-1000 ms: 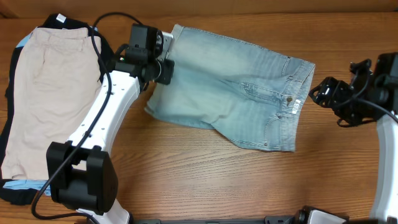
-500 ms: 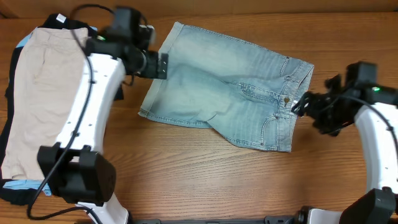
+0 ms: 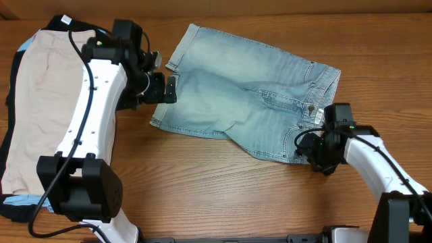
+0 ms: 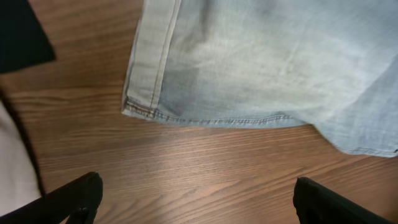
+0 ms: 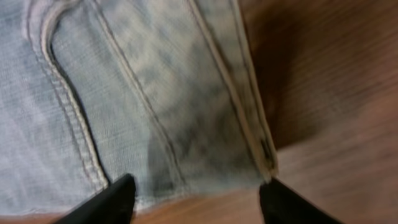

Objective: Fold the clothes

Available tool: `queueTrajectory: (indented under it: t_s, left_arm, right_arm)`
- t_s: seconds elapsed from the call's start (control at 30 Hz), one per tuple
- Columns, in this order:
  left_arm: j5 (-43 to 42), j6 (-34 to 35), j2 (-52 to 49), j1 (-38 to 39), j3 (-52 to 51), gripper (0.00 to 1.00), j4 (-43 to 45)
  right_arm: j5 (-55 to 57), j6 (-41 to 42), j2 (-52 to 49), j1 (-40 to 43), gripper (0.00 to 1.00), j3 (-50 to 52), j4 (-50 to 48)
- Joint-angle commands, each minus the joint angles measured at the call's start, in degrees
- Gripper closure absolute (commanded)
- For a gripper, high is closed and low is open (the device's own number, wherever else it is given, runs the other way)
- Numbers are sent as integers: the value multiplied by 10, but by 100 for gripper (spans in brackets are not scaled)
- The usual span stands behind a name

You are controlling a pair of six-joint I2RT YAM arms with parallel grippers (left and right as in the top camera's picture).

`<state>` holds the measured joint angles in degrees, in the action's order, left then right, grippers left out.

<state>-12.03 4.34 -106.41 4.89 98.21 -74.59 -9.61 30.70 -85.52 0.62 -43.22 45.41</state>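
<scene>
Since the earlier frames, our right arm has swung in from the right edge of the surface [image 3: 202, 202]. Our left hand [image 3: 166, 89] has come off the leg of the denim shorts [image 3: 236, 94], and the shorts now lie a little more to the left.

Nearest to us, the right hand [image 3: 314, 151] is low at the near corner of the waistband [image 5: 249, 124]. Its fingers [image 5: 115, 196] are spread, and the corner lies just ahead of them, not yet pinched. Farther away, the left hand hovers over bare wood just beside the hem [image 4: 146, 68] of the left leg. Its fingers [image 4: 74, 196] are wide apart and hold nothing. The shorts lie rumpled in the middle of the surface, reaching to its far side.

We judge that the shorts are still being spread out flat. For the next move, each hand must go down and close on its own edge, the right on the thick waistband corner and the left on the hem corner. Then the near side can be pulled out straight.

We see no container. On the far left there is only a pile [image 3: 13, 135] of clothes, with beige shorts [image 3: 47, 94] on top.
</scene>
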Motion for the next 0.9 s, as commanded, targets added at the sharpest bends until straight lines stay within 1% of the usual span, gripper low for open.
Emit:
queueTrajectory:
  t_s: [0.0, 0.07, 0.1, 0.13, 0.17, 0.2, 0.27, 0.33, 0.5, 0.53, 0.57, 0.6, 0.63, 0.7, 0.73, 0.8, 0.87]
  left_arm:
    - [-10, -5, 0, 2, -42, 0, 22]
    - [-11, -5, 0, 2, -63, 0, 39]
    - [-11, -5, 0, 2, -72, 0, 45]
    - [-11, -5, -1, 2, -78, 0, 49]
    - [-10, -5, -1, 2, -82, 0, 51]
    - [-9, -5, -1, 2, -83, 0, 52]
    - [-1, -5, -1, 2, -84, 0, 53]
    - [6, -6, -1, 2, -84, 0, 53]
    - [6, -23, -1, 2, -84, 0, 53]
    - [6, -25, -1, 2, -84, 0, 52]
    - [6, -25, -1, 2, -84, 0, 52]
    - [6, -25, -1, 3, -84, 0, 52]
    - [6, -26, -1, 4, -84, 0, 52]
    - [6, -27, -1, 7, -84, 0, 48]
    - [6, -27, -1, 8, -84, 0, 45]
    - [4, -25, -1, 12, -87, 0, 38]
    - [1, 3, -1, 13, -94, 0, 25]
  right_arm:
    - [22, 56, 3, -6, 44, 30, -37]
    - [30, 61, 3, -6, 53, 42, -57]
    - [38, 67, 3, -6, 64, 44, -59]
    - [44, 67, 3, -5, 80, 44, -56]
    - [47, 67, 3, -5, 93, 43, -50]
    - [49, 67, 4, -1, 96, 41, -40]
    - [51, 68, 9, 10, 96, 34, -12]
    - [51, 66, 16, 29, 96, 16, 38]
    - [50, 7, 47, 74, 96, -58, 195]
    - [49, -15, 55, 82, 95, -82, 232]
    - [40, -21, 59, 86, 92, -96, 247]
    - [20, -37, 65, 89, 87, -114, 261]
    - [7, -56, 68, 89, 71, -128, 269]
    - [5, -61, 71, 88, 51, -150, 278]
    - [5, -61, 71, 88, 33, -155, 277]
    - [4, -60, 71, 88, 29, -156, 269]
    - [5, -36, 73, 88, 29, -156, 269]
